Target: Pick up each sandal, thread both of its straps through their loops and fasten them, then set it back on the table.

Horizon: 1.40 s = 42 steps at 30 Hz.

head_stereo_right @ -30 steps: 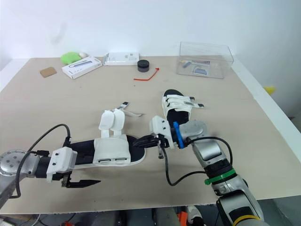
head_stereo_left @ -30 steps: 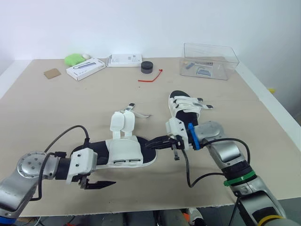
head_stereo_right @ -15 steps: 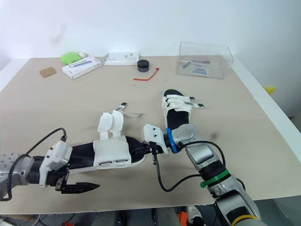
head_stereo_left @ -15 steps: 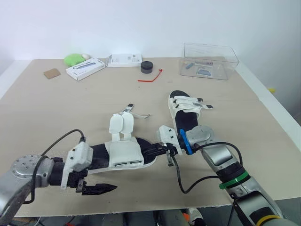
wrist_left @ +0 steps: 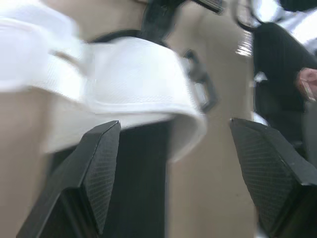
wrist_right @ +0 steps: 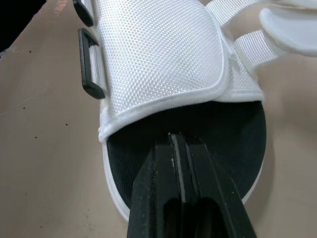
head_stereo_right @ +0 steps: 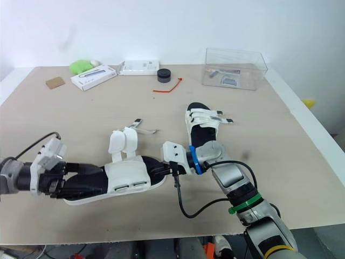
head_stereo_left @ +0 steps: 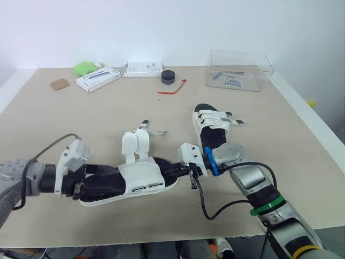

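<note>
Sandal (head_stereo_left: pixel 141 174) near front edge of table (head_stereo_left: pixel 81 124): left end effector (wrist_left: pixel 173 126) spread around heel, right end effector (wrist_right: pixel 174 141) closed at toe.

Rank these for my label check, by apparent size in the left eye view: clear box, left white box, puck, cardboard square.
1. clear box
2. left white box
3. puck and cardboard square: they look about alike, so I won't rank them.
</note>
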Motion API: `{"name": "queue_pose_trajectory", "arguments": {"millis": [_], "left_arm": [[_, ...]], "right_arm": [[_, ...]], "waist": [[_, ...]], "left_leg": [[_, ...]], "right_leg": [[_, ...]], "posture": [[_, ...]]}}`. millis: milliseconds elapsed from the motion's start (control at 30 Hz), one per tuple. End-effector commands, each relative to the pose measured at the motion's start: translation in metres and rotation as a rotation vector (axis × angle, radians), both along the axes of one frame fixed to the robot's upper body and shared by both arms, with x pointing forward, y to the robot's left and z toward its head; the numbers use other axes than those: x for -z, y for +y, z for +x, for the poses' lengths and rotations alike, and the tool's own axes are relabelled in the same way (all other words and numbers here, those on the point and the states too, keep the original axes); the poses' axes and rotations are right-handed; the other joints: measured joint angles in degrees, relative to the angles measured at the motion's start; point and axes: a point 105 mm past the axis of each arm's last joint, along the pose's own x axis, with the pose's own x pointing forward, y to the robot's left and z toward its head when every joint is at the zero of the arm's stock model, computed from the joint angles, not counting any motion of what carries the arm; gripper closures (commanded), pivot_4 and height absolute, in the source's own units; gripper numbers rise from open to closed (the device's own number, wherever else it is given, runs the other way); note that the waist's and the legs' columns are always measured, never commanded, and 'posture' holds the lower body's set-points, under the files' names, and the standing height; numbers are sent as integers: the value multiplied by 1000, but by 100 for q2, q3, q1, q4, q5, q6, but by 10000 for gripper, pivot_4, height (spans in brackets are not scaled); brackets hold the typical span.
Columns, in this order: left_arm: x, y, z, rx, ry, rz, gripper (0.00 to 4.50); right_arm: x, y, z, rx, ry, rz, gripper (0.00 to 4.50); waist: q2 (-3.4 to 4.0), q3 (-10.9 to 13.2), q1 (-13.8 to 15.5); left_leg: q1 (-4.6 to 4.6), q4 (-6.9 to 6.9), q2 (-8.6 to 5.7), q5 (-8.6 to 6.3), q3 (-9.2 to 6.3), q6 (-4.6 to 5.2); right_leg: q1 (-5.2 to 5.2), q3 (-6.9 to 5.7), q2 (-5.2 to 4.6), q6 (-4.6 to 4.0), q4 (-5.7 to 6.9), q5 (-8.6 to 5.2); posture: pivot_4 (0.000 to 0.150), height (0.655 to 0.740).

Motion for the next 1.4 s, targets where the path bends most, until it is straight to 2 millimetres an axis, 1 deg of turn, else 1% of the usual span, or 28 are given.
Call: {"name": "queue_pose_trajectory", "arguments": {"millis": [33, 100, 200, 300, 400, 467, 533, 567, 700, 833, 1033, 1367, 1400], "left_arm": [[-6, 18, 39, -239, 53, -66, 8961], [-4, 17, 55, -327, 125, -152, 8961], [-1, 4, 69, -371, 219, -257, 8961], [6, -7, 75, -376, 309, -306, 8961], [14, -17, 78, -362, 396, -332, 8961], [19, -20, 81, -355, 461, -349, 8961], [19, -23, 83, -342, 498, -372, 8961], [17, -24, 85, -333, 501, -387, 8961], [-1, -31, 111, -335, 491, -515, 8961], [-14, -36, 126, -324, 476, -572, 8961], [-14, -37, 137, -335, 467, -594, 8961], [-27, -25, 153, -388, 389, -658, 8961], [-28, -24, 154, -396, 379, -661, 11455]], "right_arm": [[-11, 1, 1, 4, -46, 23, 44403], [-11, 1, 1, 9, -50, 26, 44403], [-13, 2, 1, 14, -58, 31, 44403], [-15, 2, 2, 19, -66, 34, 44403], [-15, 2, 2, 21, -70, 34, 44403], [-15, 2, 1, 22, -75, 34, 44403], [-16, 2, 1, 24, -77, 35, 44403], [-16, 2, 0, 25, -77, 36, 44403], [-17, 1, 1, 37, -80, 35, 44403], [-17, 0, 0, 47, -82, 36, 44403], [-16, -3, 0, 64, -82, 28, 44403], [-16, -3, 1, 63, -83, 20, 44403], [-17, -3, 1, 62, -83, 19, 44794]], "waist": [[-2, -1, 7], [-3, -1, 2], [-12, -1, 0], [-29, 0, -15], [-30, 1, -10], [-30, 1, -12], [-31, 1, -10], [-31, 1, -12], [-37, 4, 7], [-40, 5, 1], [-40, 5, -19], [-41, 6, -10], [-41, 6, -10]], "left_leg": [[0, 3, -1, 0, -5, 0], [0, 8, -5, 1, -5, -1], [-1, 16, -9, 0, -4, -1], [-4, 21, -9, -1, -5, -3], [-4, 21, -9, -1, -14, -4], [-3, 21, -9, -1, -15, -5], [-3, 21, -11, 2, -21, -9], [-3, 21, -11, 3, -21, -11], [-3, 21, -12, 4, -23, -13], [-14, 30, -37, 9, -49, -22], [-17, 29, -41, 9, -61, -21], [-26, 30, -40, 9, -75, -22], [-27, 30, -40, 9, -76, -22]], "right_leg": [[1, -3, 0, 0, 2, 0], [1, -2, 0, 0, 12, 0], [1, 1, -6, 3, 21, 0], [-2, 4, -9, 4, 29, 0], [-3, -1, -9, -1, 34, -3], [-2, 0, -8, -2, 37, -3], [-2, -3, -8, -2, 38, -4], [-2, -4, -8, -2, 38, -4], [-2, -5, -9, -3, 39, -4], [3, -29, -26, -1, 41, -3], [3, -29, -28, -1, 41, -5], [3, -57, -36, -2, 41, -6], [3, -58, -36, -2, 41, -6]], "posture": [[1500, 7400], [1500, 7400], [1500, 7400], [1500, 7400], [1500, 7400], [1500, 7400], [1500, 7400], [1500, 7400], [1500, 7400], [1500, 7400], [1500, 7400], [1500, 7400], [1500, 7400]]}}
